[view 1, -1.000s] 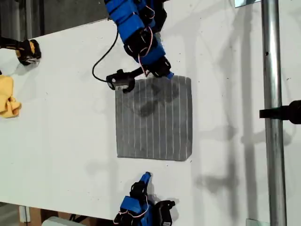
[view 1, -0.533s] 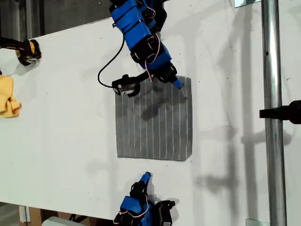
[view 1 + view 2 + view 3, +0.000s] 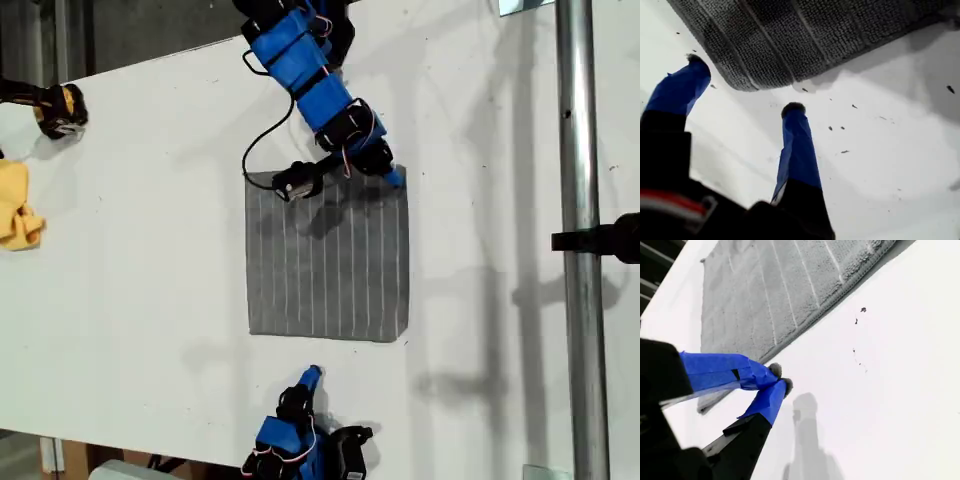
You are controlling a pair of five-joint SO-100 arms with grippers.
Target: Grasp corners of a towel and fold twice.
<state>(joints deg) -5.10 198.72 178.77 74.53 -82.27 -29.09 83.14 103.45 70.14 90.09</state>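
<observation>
- Exterior view: the towel (image 3: pixel 325 260) is laid flat and unfolded on the white desk (image 3: pixel 140 260), with its pale stripes running from the far edge to the near edge.
- Exterior view: the first hand (image 3: pixel 387 174) is placed at the towel's far corner on the exterior view's right. Its blue tip is positioned at the cloth's edge, and its arm reaches in from the top of the view.
- Exterior view: the second hand (image 3: pixel 310 378) is held over bare desk near the bottom of the view, apart from the towel's near edge.
- Exterior view: a yellow cloth (image 3: pixel 18 205) and a black-and-yellow object (image 3: pixel 60 108) are located at the exterior view's left, well apart from the towel. A metal pole (image 3: pixel 575 240) runs down the exterior view's right.
- First wrist view: the first hand (image 3: pixel 745 85) is spread open, and nothing is held between its blue fingers (image 3: pixel 797 145). A rounded towel corner (image 3: pixel 752 75) lies flat on the desk just beside the two fingertips. Whether either tip touches the cloth cannot be told.
- Second wrist view: the second hand (image 3: pixel 780 379) is closed, with its blue tips pressed together on nothing. It is held above bare desk, and its shadow is cast there. The towel (image 3: pixel 765 290) is seen beyond the tips, flat, with one hemmed edge facing the hand.
</observation>
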